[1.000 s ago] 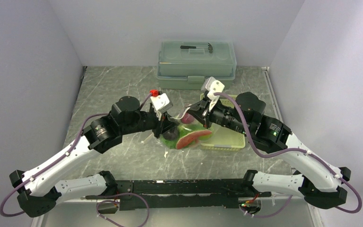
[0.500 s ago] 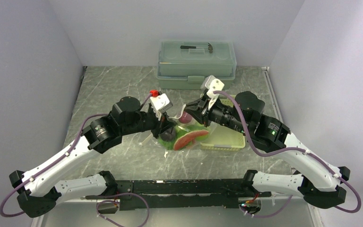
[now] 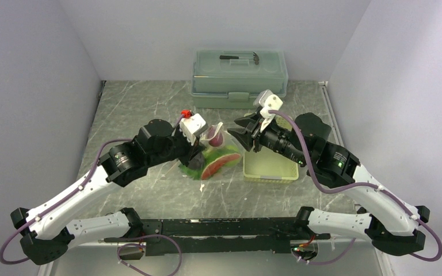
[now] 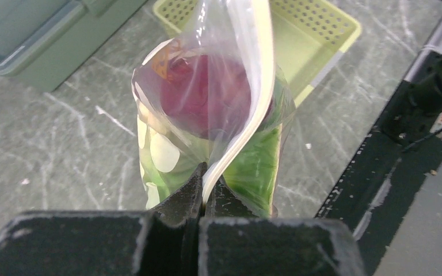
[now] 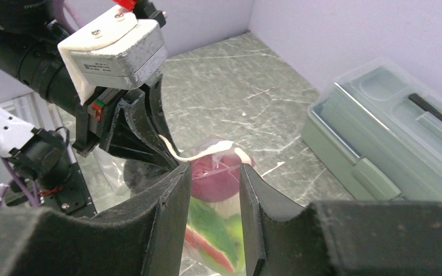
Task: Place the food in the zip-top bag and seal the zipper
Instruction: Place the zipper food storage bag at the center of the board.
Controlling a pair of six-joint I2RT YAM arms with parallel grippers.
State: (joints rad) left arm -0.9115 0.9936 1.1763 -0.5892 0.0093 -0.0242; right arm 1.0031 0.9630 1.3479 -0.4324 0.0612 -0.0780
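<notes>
Both arms at sealing step: left gripper [image 4: 206, 172] jaws shut on zipper [image 4: 259, 75], food [image 4: 207, 98] in zip-top bag [image 4: 155, 149]; right gripper [image 5: 214, 172] jaws half open & empty, has just let go of zipper

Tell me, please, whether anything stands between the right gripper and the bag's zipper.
Nothing visible does: the right gripper, jaws open, faces the zipper directly, while the left gripper pinches one end of it.

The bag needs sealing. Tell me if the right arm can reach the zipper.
Likely yes: the right gripper, open, faces the zipper with nothing between; the left gripper holds it up.
</notes>
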